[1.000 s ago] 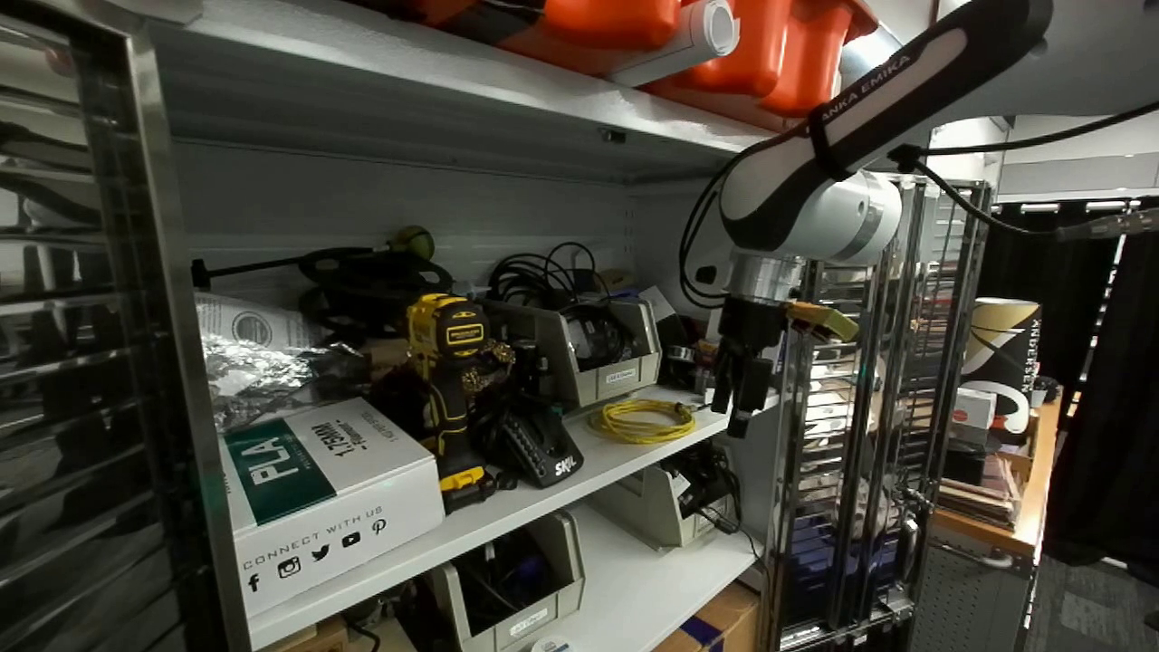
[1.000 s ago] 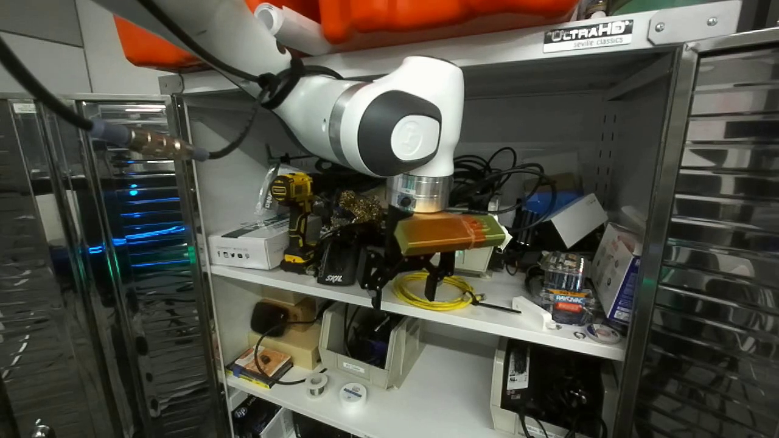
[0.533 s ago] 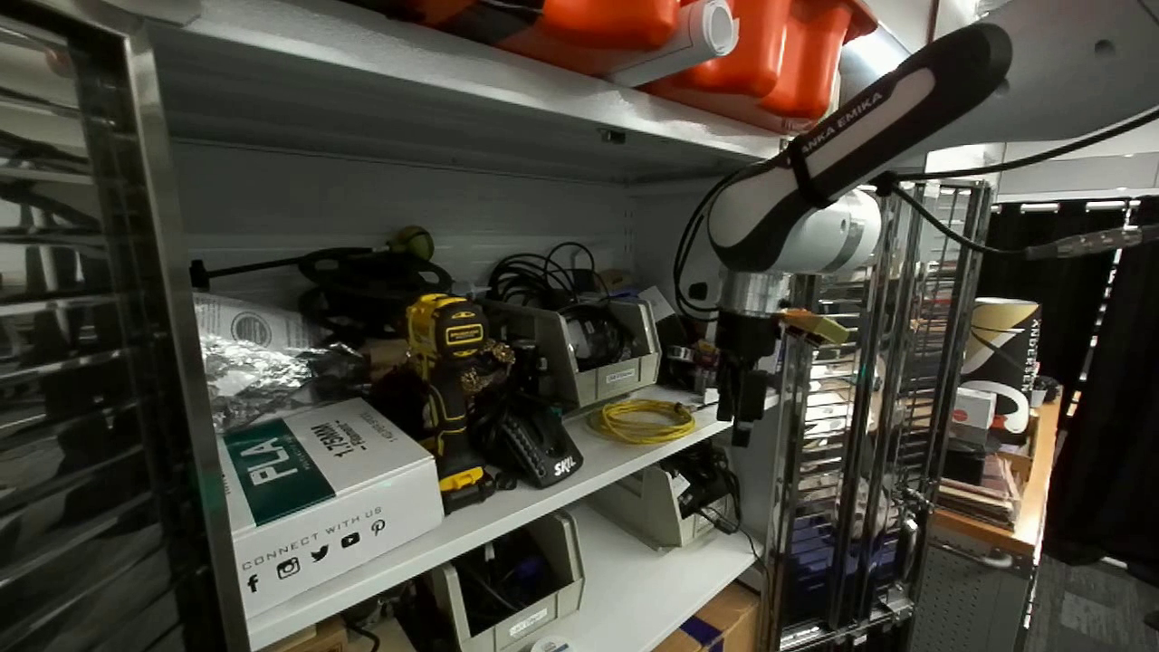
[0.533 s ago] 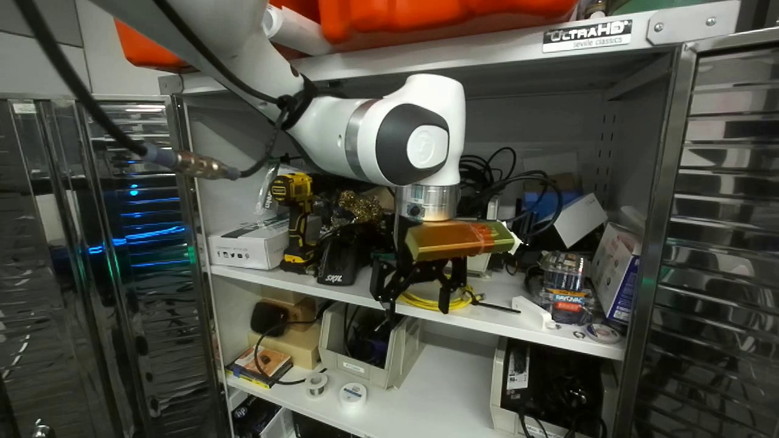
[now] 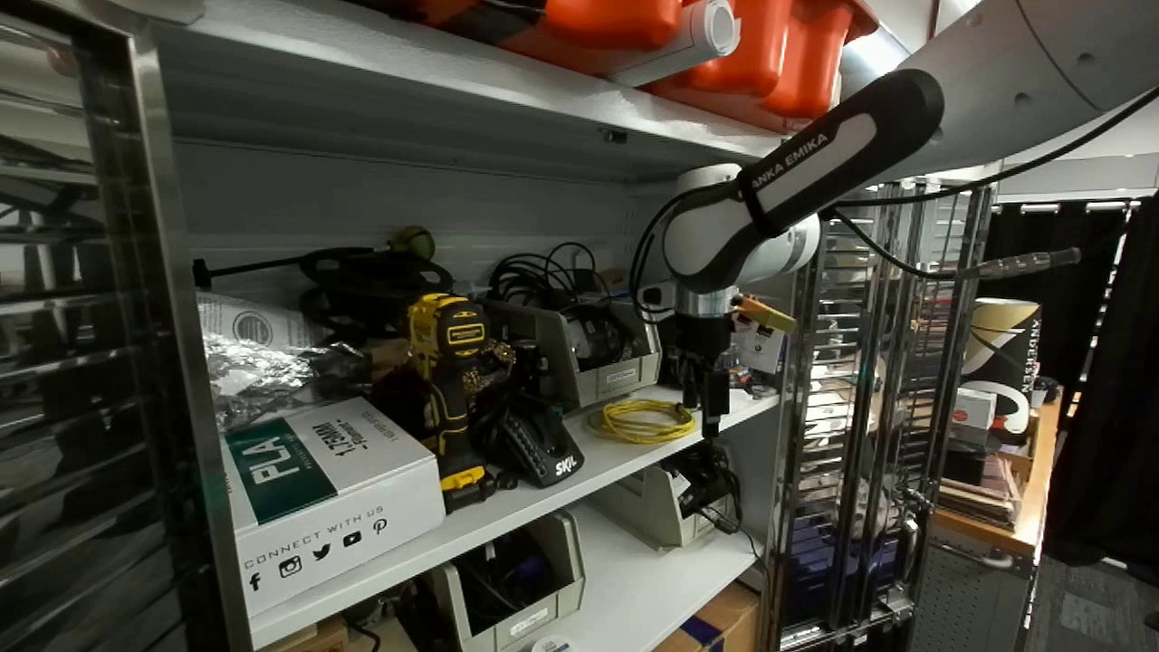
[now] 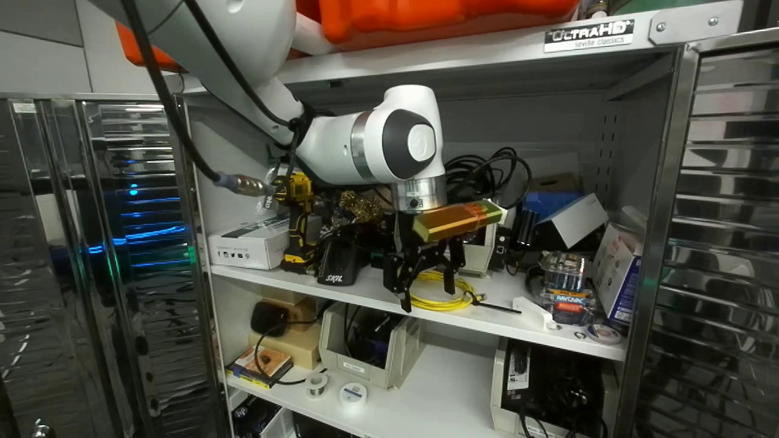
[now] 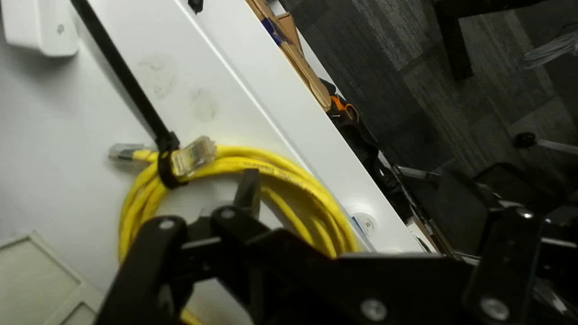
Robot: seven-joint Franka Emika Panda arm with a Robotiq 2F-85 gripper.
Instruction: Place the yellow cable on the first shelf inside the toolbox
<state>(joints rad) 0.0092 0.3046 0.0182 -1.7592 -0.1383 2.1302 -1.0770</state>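
Note:
The yellow cable point(image 5: 645, 433) lies coiled on the pale shelf board point(image 5: 593, 455); it also shows in an exterior view point(image 6: 447, 304) and in the wrist view point(image 7: 293, 178). My gripper point(image 6: 428, 294) is open and empty at the board's front edge. In an exterior view the gripper point(image 5: 703, 415) is just right of the coil. In the wrist view one finger of the gripper point(image 7: 363, 196) overlaps the coil's inside; contact cannot be told. A pale grey box point(image 5: 618, 378) stands behind the cable; similar ones stand below, so which is the toolbox is unclear.
The yellow-and-black drill point(image 5: 444, 398), a black charger point(image 6: 338, 264) and a white-green carton point(image 5: 335, 489) share the board with the cable. A battery pack point(image 6: 569, 301) and a white bracket point(image 6: 532, 312) are at its other end. Grey bins point(image 6: 365, 365) stand below.
The arm has moved toward the shelf and the gripper is closer to the cable. In an exterior view it has shifted left, and its fingers have turned slightly. The cable has not moved.

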